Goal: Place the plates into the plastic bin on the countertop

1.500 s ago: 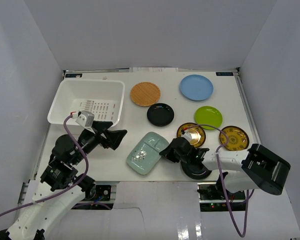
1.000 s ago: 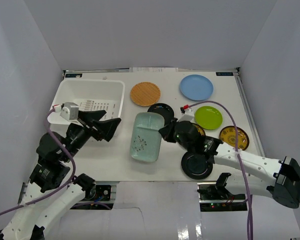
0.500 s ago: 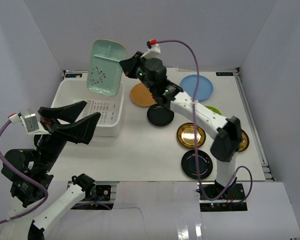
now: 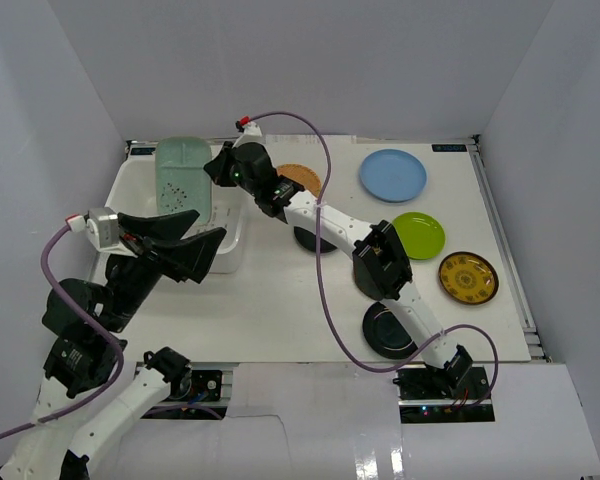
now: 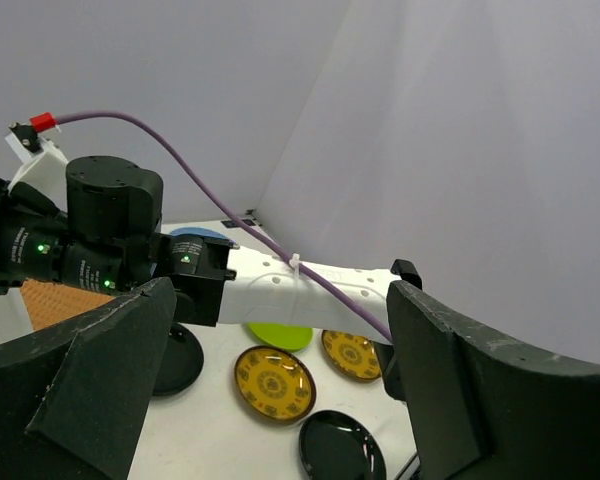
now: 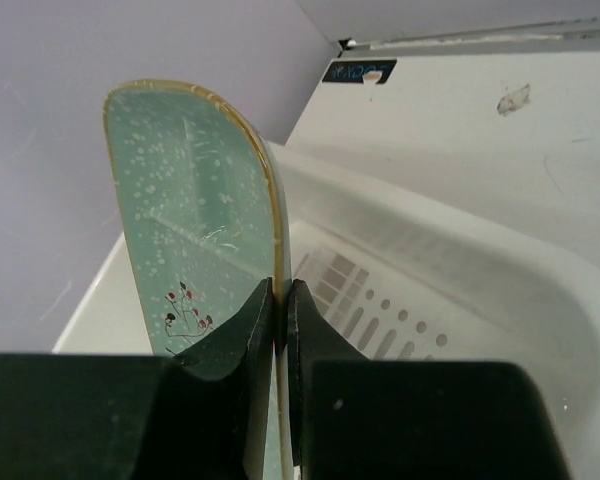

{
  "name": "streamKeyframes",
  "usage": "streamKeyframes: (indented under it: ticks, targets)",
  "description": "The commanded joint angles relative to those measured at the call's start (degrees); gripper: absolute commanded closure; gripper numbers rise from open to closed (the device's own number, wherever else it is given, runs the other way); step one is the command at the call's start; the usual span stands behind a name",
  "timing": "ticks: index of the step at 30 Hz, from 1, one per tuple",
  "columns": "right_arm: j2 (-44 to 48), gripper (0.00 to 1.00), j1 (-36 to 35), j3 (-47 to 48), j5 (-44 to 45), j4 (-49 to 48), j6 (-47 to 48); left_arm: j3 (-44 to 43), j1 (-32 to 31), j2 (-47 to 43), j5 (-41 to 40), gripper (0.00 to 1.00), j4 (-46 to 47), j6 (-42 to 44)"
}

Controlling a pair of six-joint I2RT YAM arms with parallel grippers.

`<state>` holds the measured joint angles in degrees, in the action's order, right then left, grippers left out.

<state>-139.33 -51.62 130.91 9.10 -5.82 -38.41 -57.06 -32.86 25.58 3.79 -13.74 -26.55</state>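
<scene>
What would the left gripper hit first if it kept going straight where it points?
Probably the right arm, which crosses just ahead of the open left gripper; depth is unclear.

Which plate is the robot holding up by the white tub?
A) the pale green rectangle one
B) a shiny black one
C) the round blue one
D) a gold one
A: the right arm's fingers are pinched shut on the edge of the pale-green rectangular plate, which stands on edge over the white bin.
</scene>
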Motion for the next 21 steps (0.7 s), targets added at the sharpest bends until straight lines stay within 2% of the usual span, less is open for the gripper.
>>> streamKeyframes:
  ticks: [1,8,16,18,21]
  targets:
    - [2.3,0.92,-1.2,3.3,-1.8,-9.2,-3.3,1.3,-0.1,1.6,0.5,0.02,0.0,-1.0]
    - [1.0,0.92,-3.2,-1.5,0.2,-5.6,-2.3,3.0,-0.1,1.8,-0.6,0.02,0.0,-1.0]
    - [-0.3,0.91,-6.1,-5.3,9.1,-3.6,4.7,4.1,-0.1,2.1,-1.0,0.02,0.0,-1.1]
    - [-0.6,0.87,-6.7,-5.3,11.4,-3.4,6.8,4.1,-0.1,2.1,-1.3,0.02,-0.1,-1.0]
    - [-0.7,0.7,-7.3,-5.8,13.2,-3.8,9.1,4.0,-0.1,2.2,-1.9,0.02,-0.1,-0.7]
